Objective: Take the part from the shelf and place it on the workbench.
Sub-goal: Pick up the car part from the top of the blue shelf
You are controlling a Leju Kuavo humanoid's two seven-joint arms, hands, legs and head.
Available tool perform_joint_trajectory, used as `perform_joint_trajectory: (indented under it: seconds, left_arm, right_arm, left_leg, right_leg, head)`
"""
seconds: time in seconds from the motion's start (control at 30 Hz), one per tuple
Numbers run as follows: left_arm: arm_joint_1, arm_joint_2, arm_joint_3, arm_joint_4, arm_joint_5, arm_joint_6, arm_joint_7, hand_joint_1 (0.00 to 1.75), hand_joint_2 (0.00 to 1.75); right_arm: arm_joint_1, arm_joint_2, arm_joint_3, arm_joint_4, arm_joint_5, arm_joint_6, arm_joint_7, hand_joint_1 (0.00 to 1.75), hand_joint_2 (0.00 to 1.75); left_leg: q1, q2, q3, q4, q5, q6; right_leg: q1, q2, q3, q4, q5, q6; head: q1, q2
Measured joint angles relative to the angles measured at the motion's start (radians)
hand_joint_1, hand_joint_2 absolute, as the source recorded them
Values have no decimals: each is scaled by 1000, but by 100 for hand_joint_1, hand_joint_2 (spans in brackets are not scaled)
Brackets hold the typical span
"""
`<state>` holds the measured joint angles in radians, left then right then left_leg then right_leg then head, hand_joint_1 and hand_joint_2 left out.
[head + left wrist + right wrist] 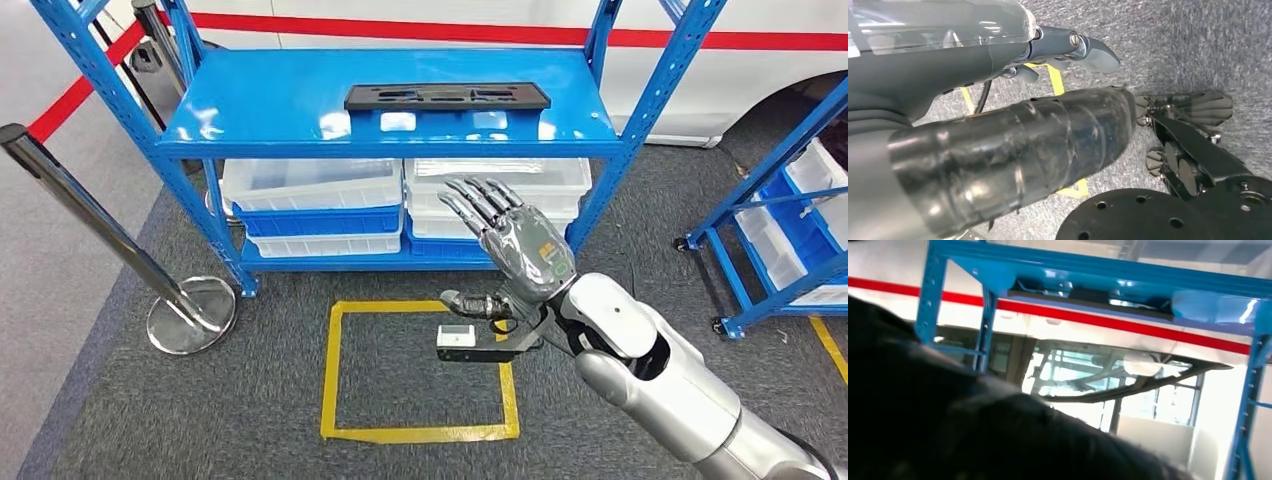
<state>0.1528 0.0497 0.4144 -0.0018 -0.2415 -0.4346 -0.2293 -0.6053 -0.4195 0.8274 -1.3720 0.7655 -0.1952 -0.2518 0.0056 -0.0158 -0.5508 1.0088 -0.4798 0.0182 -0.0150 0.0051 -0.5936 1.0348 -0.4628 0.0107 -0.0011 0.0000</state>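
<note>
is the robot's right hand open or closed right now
Open. In the head view the right hand is raised before the blue shelf with fingers spread and empty; the black part lies untouched.

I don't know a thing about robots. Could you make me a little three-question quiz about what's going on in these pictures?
1. True or false: the long flat black plastic part already sits in the robot's right hand.
2. Where does the black part lie? A) on the top deck of the blue metal shelf; B) inside the yellow tape square on the grey carpet; C) in a clear plastic bin with blue base.
3. Fill in: the right hand's fingers are spread and hold ____.

Key: 1 false; 2 A; 3 nothing.
</note>
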Motion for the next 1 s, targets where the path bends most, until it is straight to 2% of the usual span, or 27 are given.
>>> perform_joint_trajectory:
  seconds: [0.07, 0.13, 0.23, 0.27, 0.3, 0.33, 0.37, 0.43, 0.47, 0.6, 0.67, 0.73, 0.77, 0.8, 0.83, 0.9, 0.93, 0.97, 1.0]
  left_arm:
    - [1, -1, -2, 1, 5, -2, -3, 0, 0]
    - [2, -1, -6, 2, 11, -2, -5, 0, 0]
    - [3, -1, -15, 2, 22, -1, -7, 0, 0]
    - [3, -2, -18, 2, 25, -1, -7, 0, 0]
    - [4, -2, -20, 2, 28, -1, -8, 0, 0]
    - [5, -2, -23, 2, 31, -1, -8, 0, 0]
    - [6, -3, -24, 2, 34, -1, -10, 0, 0]
    - [7, -2, -28, 2, 38, -2, -14, 0, 0]
    - [8, -3, -30, 3, 40, -3, -15, 0, 0]
    - [10, -3, -39, 3, 49, 0, -11, 0, 0]
    - [10, -3, -45, 3, 56, -1, -10, 0, 0]
    - [10, -3, -50, 3, 60, -4, -9, 0, 0]
    - [9, -3, -52, 3, 60, -6, -10, 0, 0]
    - [9, -3, -55, 3, 60, -10, -11, 0, 0]
    - [9, -2, -58, 3, 60, -13, -14, 0, 0]
    - [12, -2, -63, 3, 60, -18, -19, 0, 0]
    - [14, -3, -65, 5, 60, -20, -20, 0, 0]
    - [14, -3, -67, 6, 60, -21, -22, 0, 0]
    - [14, -2, -68, 7, 60, -22, -22, 0, 0]
  right_arm:
    - [-1, 2, 0, -4, 0, 1, 0, 0, 0]
    - [-3, 5, 1, -9, 0, 3, 0, 0, 0]
    - [-5, 8, 2, -12, -1, 13, 1, 0, 0]
    - [-5, 9, 3, -13, -1, 15, 1, 0, 0]
    - [-5, 11, 4, -13, -1, 16, 1, 0, 0]
    - [-6, 13, 5, -13, -2, 17, 2, 0, 0]
    - [-6, 14, 5, -14, -2, 17, 4, 0, 0]
    - [-7, 16, 5, -16, -2, 18, 8, 0, 0]
    - [-8, 16, 5, -17, -2, 19, 9, 0, 0]
    - [-14, 18, 5, -22, -9, 32, 10, 0, 0]
    - [-25, 19, 5, -22, -19, 47, 10, 0, 0]
    - [-35, 19, 5, -21, -32, 62, 10, 0, 0]
    - [-37, 19, 5, -20, -35, 68, 10, 0, 0]
    - [-37, 19, 5, -20, -38, 72, 10, 0, 0]
    - [-38, 18, 5, -19, -40, 75, 10, 0, 0]
    - [-40, 17, 4, -19, -43, 77, 10, 0, 0]
    - [-41, 17, 4, -19, -44, 78, 9, 0, 0]
    - [-43, 16, 4, -19, -45, 78, 9, 0, 0]
    - [-45, 16, 3, -19, -45, 78, 9, 0, 44]
  left_leg:
    - [2, 0, 2, 1, -5, -13]
    - [4, 4, -17, 48, -35, -24]
    - [9, 8, -119, 240, -114, -37]
    - [10, 9, -145, 280, -118, -39]
    - [11, 9, -153, 282, -103, -41]
    - [12, 9, -140, 246, -70, -41]
    - [13, 10, -111, 178, -27, -39]
    - [11, 11, -54, 55, 20, -31]
    - [9, 10, -39, 23, 25, -25]
    - [8, 10, -22, 2, 15, 6]
    - [9, 10, -5, -6, 11, 19]
    - [5, 9, 3, -7, 3, 28]
    - [3, 8, 8, -7, -2, 30]
    - [0, 8, 16, -6, -8, 31]
    - [-3, 7, 26, -6, -16, 31]
    - [-9, 6, 52, -7, -37, 30]
    - [-11, 7, 65, -8, -46, 28]
    - [-11, 7, 71, -10, -54, 25]
    - [-9, 9, 74, -14, -60, 19]
  right_leg:
    - [-3, 0, 3, -7, 2, -10]
    - [-9, -3, 14, -18, 3, -22]
    - [-8, -8, 20, -19, -1, -32]
    - [-8, -8, 21, -18, -4, -33]
    - [-8, -8, 24, -16, -7, -32]
    - [-9, -7, 28, -15, -12, -30]
    - [-9, -6, 34, -13, -18, -26]
    - [-7, -5, 42, -10, -29, -15]
    - [-6, -5, 44, -10, -32, -9]
    - [-5, -5, 46, 5, -32, 13]
    - [-7, -5, 11, 77, -63, 17]
    - [-6, -5, -67, 205, -112, 19]
    - [-6, -5, -106, 256, -125, 19]
    - [-5, -5, -131, 277, -118, 17]
    - [-3, -5, -138, 262, -91, 12]
    - [5, -5, -105, 142, 1, -6]
    - [11, -6, -86, 85, 33, -17]
    - [16, -6, -72, 39, 47, -25]
    - [21, -6, -66, 15, 52, -32]
  head:
    - [0, 0]
    - [-3, 0]
    - [-6, 0]
    - [-6, 0]
    - [-6, 0]
    - [-6, 0]
    - [-6, 0]
    - [-6, 0]
    - [-5, 0]
    - [-5, 0]
    - [-4, 0]
    - [-4, 0]
    - [-4, 0]
    - [-4, 0]
    - [-4, 0]
    - [-3, 0]
    - [-6, 0]
    - [-8, 0]
    - [-10, 0]
